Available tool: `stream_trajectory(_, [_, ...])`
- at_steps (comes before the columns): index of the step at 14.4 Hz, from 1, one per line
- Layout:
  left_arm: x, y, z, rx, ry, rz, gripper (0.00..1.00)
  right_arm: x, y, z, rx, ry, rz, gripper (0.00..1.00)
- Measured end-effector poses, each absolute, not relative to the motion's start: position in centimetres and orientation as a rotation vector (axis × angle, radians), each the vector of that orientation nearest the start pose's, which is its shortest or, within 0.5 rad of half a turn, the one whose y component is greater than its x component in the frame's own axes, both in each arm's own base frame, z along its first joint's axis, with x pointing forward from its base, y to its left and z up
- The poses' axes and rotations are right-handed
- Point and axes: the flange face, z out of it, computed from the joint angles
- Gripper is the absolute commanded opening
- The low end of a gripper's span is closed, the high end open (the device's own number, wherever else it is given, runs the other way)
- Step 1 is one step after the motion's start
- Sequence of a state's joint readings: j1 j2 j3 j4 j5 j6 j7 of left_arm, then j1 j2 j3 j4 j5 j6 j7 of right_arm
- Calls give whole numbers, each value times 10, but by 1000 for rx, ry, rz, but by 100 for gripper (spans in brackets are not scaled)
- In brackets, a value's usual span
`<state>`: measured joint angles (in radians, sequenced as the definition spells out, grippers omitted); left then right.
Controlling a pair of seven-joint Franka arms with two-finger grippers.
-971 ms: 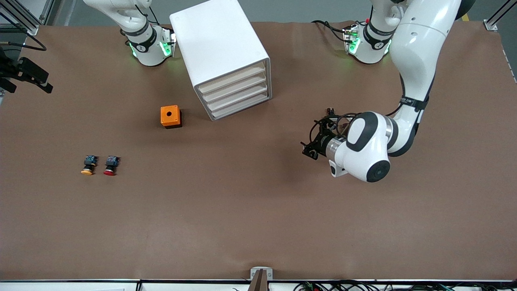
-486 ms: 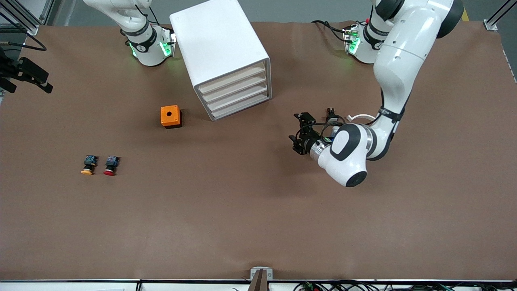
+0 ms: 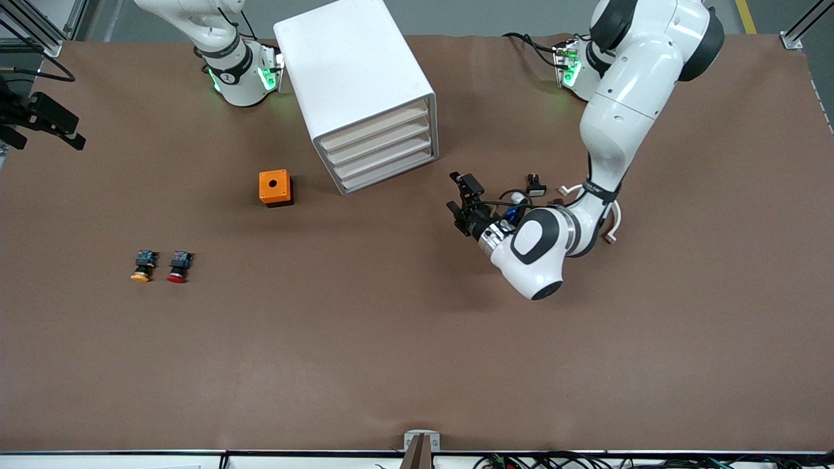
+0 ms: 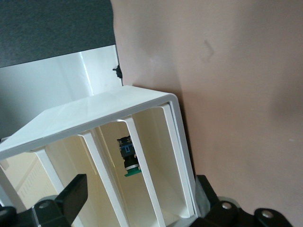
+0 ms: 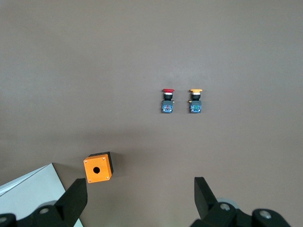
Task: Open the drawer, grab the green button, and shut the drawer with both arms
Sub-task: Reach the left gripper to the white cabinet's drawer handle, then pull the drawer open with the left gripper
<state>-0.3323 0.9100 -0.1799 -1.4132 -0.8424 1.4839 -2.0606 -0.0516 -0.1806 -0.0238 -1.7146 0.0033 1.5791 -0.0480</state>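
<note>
The button [image 4: 129, 158] sits inside the white drawer cabinet [image 3: 355, 71], which stands at the top of the front view, in the middle of the table's width. Only the left wrist view shows it, with its green cap and dark body showing through a pale drawer front. It seems to lie in one of the two middle drawers, though which one cannot be told for sure. All four drawers look shut in the front view.

The button is probably light and rigid, with a smooth round cap that could slip. The squarer black body looks like the safer place to pinch, across its flat sides. Being small, it may skid or tip against the drawer wall if nudged.

The left gripper [image 3: 461, 198] hovers over bare table [image 3: 417, 365] in the middle of the front view, just off the cabinet's drawer face. Its fingers are spread wide and hold nothing. The drawer fronts are thin strips with narrow lips, so there is little edge to hook.

The right gripper [image 5: 139, 189] waits high over the table toward the right arm's end, its fingers also wide apart and empty.

There is open room in front of the drawers for one to slide out. The orange box [image 3: 275, 187] stands beside the cabinet's lower corner, clear of that path. The yellow button [image 3: 143, 266] and red button [image 3: 178, 267] lie well apart from the cabinet, lower in the frame.
</note>
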Motion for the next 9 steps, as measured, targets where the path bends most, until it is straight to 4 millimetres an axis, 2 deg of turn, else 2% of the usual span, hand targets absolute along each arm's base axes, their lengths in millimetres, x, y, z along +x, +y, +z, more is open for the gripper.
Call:
stream_trajectory(2, [527,-385,165,1753,2434,-2007,96,496,-38,652,-3136,42,-70,100])
stream_trajectory(4, [518,-394,161,1757,2442,-2030,73,496,-38,652,-3136,42,-70,100])
stream_trajectory(5, [515,-398,159,1755,2445,-2044,67,496,-38,652,-3136,43,-70,100])
stream_trajectory(9, [498,-418,150,1745,2430,-2115,65,496,-38,652,-3136,43,-70,100])
